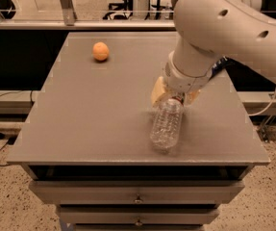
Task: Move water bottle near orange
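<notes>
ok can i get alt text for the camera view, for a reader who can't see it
A white robot arm reaches down from the upper right, its gripper at the neck end of a clear water bottle lying on a grey table. A small orange sits apart, near the table's far left corner.

One high camera looks down on the table (80, 129) from its front, hand (174, 97) right of centre.

You have one water bottle (167, 124), one orange (100, 51) at the table's (89, 119) eleven o'clock, and one gripper (175, 96) at the water bottle's twelve o'clock.
</notes>
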Controlling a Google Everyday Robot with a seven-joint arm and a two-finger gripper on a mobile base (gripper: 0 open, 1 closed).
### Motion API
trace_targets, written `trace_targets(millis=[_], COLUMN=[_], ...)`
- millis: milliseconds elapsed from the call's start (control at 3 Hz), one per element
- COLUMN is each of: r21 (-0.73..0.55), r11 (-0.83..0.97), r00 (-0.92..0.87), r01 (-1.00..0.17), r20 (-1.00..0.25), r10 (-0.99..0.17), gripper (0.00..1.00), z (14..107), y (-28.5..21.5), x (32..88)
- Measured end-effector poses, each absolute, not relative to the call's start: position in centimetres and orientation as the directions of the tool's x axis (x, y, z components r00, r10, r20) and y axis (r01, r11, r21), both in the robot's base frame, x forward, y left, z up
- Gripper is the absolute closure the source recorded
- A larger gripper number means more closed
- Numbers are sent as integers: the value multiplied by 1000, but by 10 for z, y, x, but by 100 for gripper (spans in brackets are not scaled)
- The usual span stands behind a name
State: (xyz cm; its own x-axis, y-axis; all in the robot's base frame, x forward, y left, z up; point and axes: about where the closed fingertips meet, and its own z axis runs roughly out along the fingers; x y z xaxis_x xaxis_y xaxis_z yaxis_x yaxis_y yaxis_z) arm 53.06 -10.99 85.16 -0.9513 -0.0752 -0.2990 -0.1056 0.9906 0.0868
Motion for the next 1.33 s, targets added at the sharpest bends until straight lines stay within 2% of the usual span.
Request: trace_targets(millis=[333,1000,1333], r21=[84,127,179], r11=[990,983,967], r00=[-949,-936,-918], r01=[-118,-134,-181], r20=[-304,-341,-383], r10=[-87,-84,-101], gripper=[100,100,100], z=[854,875,912], y=[-109,-96,-70], x=[531,548,583])
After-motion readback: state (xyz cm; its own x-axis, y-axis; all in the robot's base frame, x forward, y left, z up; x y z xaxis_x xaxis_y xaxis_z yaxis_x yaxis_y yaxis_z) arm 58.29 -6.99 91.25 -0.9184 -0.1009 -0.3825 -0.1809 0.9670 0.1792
